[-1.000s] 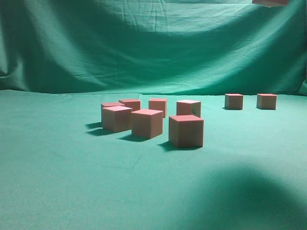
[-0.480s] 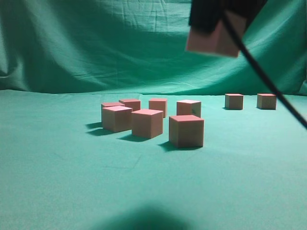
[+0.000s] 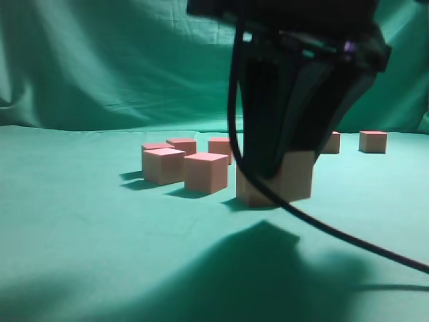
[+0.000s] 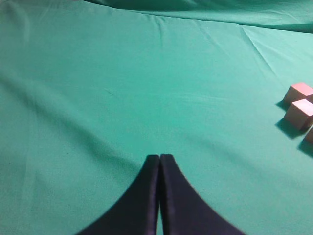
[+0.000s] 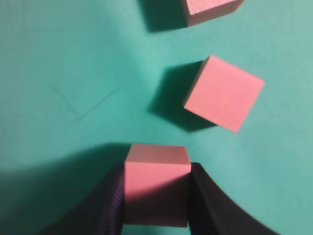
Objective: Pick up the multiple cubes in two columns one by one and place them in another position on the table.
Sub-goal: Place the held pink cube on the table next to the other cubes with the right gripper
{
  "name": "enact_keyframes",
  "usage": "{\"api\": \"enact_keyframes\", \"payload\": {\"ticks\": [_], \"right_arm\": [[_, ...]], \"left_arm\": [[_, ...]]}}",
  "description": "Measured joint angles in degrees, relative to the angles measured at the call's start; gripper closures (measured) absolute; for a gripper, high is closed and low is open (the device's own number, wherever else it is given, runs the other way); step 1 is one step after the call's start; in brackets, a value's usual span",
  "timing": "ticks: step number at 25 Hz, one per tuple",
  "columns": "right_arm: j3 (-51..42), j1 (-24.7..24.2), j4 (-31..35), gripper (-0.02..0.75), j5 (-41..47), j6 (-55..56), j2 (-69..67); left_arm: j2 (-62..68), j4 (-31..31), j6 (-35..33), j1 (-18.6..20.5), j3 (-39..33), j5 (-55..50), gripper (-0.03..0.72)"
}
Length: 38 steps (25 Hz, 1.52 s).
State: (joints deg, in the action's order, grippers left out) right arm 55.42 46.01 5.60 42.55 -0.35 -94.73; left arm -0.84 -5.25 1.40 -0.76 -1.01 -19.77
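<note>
- Cubes (image 3: 205, 172) sit in a loose cluster on the table (image 3: 80, 228), left of middle in the exterior view, with two more (image 3: 373, 141) well apart at the far right.
- One cube (image 5: 156, 188) is pinched between my right fingers (image 5: 203, 200), which press its two opposite side faces; from the exterior view I cannot tell whether it hangs just above the cloth or already touches it.
- I judge these light and stiff, like foam or painted wood, with matte faces that should not slip. Flat parallel sides are the place to take hold, square on, low enough to avoid tipping.
- My left fingers (image 4: 160, 169) are pressed together, holding nothing, over bare cloth; only a few cubes (image 4: 299, 112) show at that view's right edge.
- Just ahead of the held cube lies another, turned at an angle (image 5: 224, 93), near but apart; a third (image 5: 210, 10) shows beyond it at the frame's top.
- Open cloth lies to the left and toward the camera. The right arm's cable (image 3: 315, 218) trails low across the front, so I would watch for it.
</note>
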Motion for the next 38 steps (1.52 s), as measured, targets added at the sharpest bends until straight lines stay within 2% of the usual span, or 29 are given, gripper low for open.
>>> {"api": "enact_keyframes", "payload": {"ticks": [22,38], "right_arm": [[0.0,1.0,1.7,0.467,-3.3,-3.4,-1.7],[0.0,2.1,-0.3,0.467,-7.2,-3.4,-1.7]], "left_arm": [[0.0,0.0,0.0,0.0,0.0,0.0,0.688],[0.0,0.0,0.0,0.0,0.0,0.0,0.688]]}}
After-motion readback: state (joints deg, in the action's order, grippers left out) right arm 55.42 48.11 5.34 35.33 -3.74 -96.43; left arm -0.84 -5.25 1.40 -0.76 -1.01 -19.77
